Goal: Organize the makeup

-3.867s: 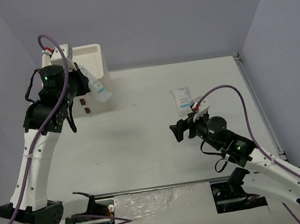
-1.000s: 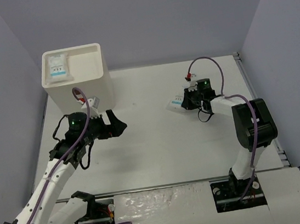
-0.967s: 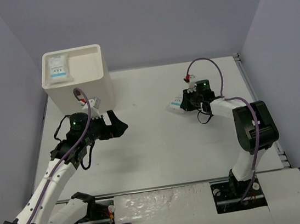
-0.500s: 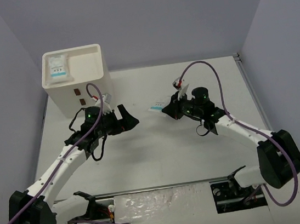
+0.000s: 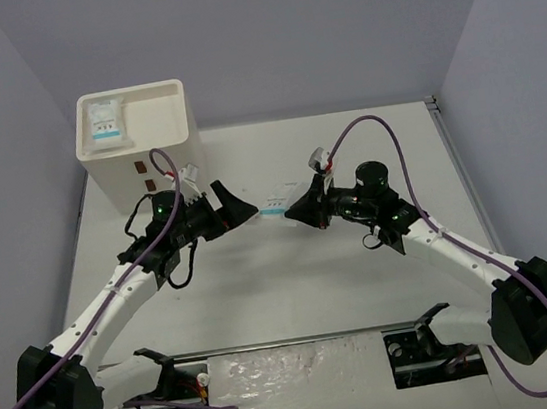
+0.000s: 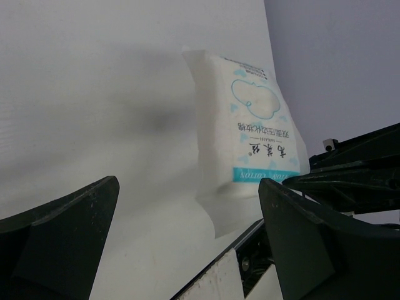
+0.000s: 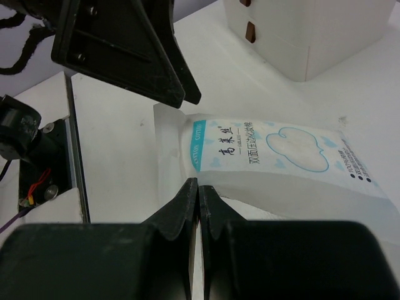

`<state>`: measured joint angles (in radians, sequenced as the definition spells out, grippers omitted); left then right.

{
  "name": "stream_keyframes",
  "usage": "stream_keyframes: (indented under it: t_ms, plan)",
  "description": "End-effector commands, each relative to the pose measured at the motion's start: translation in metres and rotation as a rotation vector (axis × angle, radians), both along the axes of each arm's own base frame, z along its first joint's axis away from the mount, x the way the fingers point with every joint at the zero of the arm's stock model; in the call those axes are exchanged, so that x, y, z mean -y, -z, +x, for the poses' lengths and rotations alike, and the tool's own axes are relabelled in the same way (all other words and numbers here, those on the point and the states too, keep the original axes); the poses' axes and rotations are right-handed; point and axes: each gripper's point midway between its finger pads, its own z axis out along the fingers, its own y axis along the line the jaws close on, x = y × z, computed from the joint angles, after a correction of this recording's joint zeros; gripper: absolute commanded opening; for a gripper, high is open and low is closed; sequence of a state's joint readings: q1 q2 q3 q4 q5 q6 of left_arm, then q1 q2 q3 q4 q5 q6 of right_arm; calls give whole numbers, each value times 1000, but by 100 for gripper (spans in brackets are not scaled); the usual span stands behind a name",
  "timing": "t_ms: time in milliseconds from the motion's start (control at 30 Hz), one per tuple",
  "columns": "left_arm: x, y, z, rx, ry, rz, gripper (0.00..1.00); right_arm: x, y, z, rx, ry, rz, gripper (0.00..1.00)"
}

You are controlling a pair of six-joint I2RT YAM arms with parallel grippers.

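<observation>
A white flat packet [image 5: 276, 204] with blue print hangs over the middle of the table, and my right gripper [image 5: 296, 212] is shut on its edge flap. In the right wrist view the shut gripper [image 7: 198, 185] pinches the clear seal of the packet [image 7: 275, 156]. My left gripper [image 5: 241, 207] is open and faces the packet from the left, a little apart from it. The left wrist view shows the packet [image 6: 250, 125] ahead of the wide-open gripper [image 6: 189, 187], not between the fingers. A second packet [image 5: 104, 124] lies inside the white box.
The big white drawer box [image 5: 140, 146] stands at the back left, just behind my left arm, and also shows in the right wrist view as the box [image 7: 306, 31]. Grey walls close in the table on three sides.
My right arm has carried the packet from the right side leftward to the table's middle. My left gripper has swung right toward it, and has opened.
</observation>
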<state>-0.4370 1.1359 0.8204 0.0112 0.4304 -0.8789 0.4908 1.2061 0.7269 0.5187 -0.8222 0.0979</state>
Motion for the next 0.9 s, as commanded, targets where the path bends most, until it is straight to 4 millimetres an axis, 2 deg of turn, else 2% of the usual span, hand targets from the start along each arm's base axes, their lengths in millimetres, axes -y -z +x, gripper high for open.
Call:
stream_keyframes:
  t_ms: [0, 133, 500, 633, 700, 800, 867]
  plan:
    - [10, -65, 1, 121, 30, -162, 92, -7, -44, -16, 180, -128, 66, 0]
    - [23, -68, -4, 86, 94, -236, 92, -12, -51, -21, 205, -166, 72, 0]
    - [41, -50, -10, -33, 177, -257, 91, -21, -60, -18, 221, -189, 73, 0]
    - [44, -43, -9, -63, 192, -257, 88, -23, -62, -18, 251, -199, 65, 0]
    - [46, -47, -8, -58, 195, -280, 84, -24, -61, -18, 253, -203, 60, 0]
    - [48, -59, -7, -29, 206, -314, 72, -25, -58, -17, 252, -208, 54, 0]
    - [49, -66, -7, -14, 211, -323, 55, -26, -56, -17, 247, -210, 51, 0]
